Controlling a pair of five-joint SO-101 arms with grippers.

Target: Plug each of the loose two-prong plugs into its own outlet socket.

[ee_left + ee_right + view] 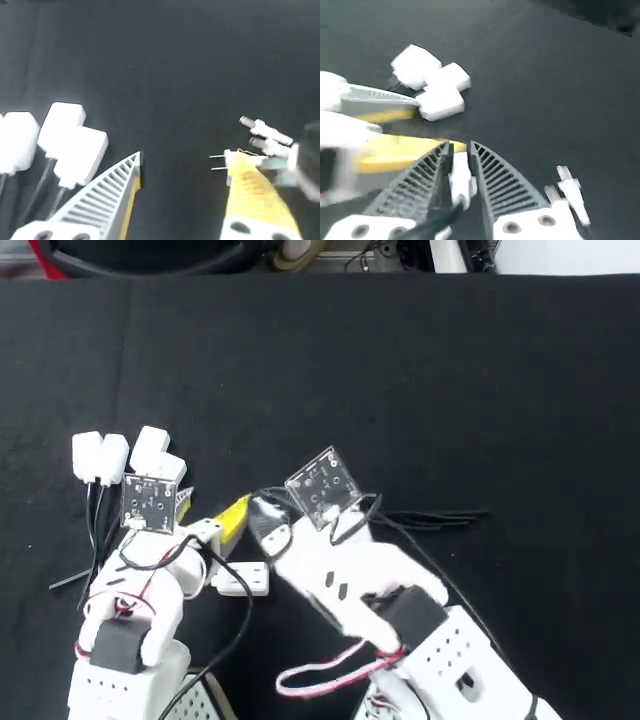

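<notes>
Progress slight, I'd judge: nothing visibly seated. Right claw (459,146) clenched on one plug (460,181); second plug (568,190) loose on counter (400,390) nearby. Left claw (184,157) spread, grasping nothing, just beside white sockets (65,140).

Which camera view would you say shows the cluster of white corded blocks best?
The high view: all four white corded blocks show together, cords trailing. The left wrist view crops them at its edge; the right wrist view shows three, beside the left gripper's finger.
</notes>
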